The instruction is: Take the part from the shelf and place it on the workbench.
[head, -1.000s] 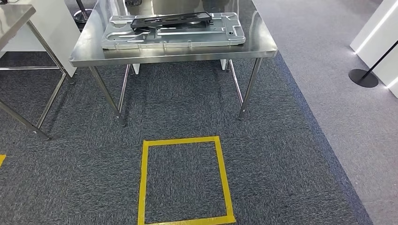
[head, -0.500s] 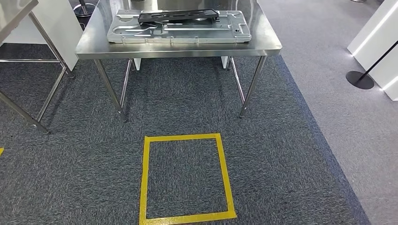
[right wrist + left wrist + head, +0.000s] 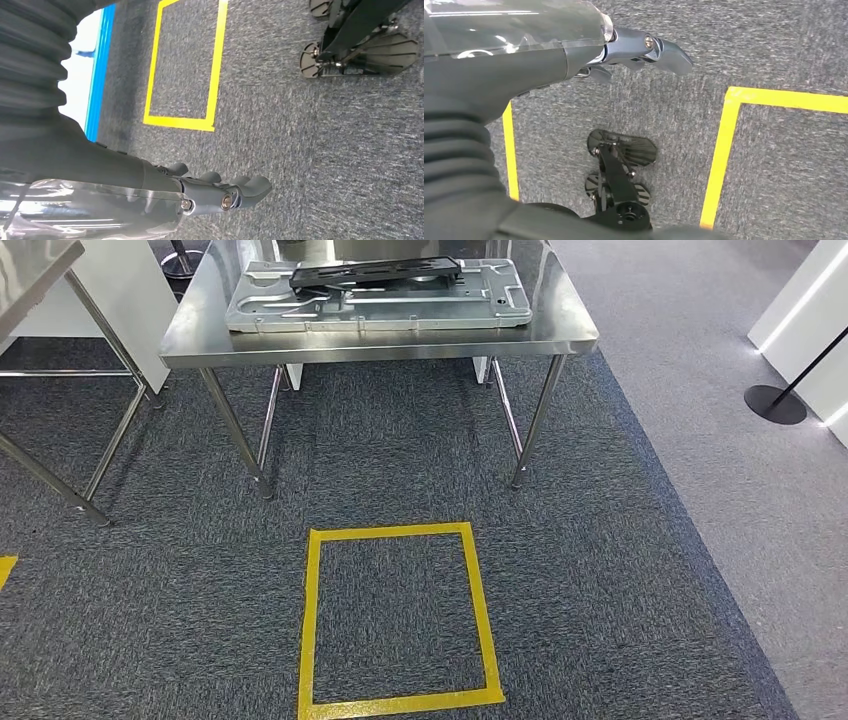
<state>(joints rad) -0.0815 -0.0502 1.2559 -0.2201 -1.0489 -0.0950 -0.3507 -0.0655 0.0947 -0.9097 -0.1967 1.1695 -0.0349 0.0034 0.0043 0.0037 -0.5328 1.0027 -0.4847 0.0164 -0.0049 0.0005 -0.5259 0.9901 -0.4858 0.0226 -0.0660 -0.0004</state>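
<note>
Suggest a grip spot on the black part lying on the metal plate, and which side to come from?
Probably the black part's near long edge, approached from the table's front. It lies flat and long across the grey plate, raised above it, so that edge looks open for fingers to hook under.

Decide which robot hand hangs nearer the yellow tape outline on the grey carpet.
Left, tentatively. The left hand hangs just beside a corner of the yellow tape outline; the right hand hangs with a strip of grey carpet between it and the tape.
</note>
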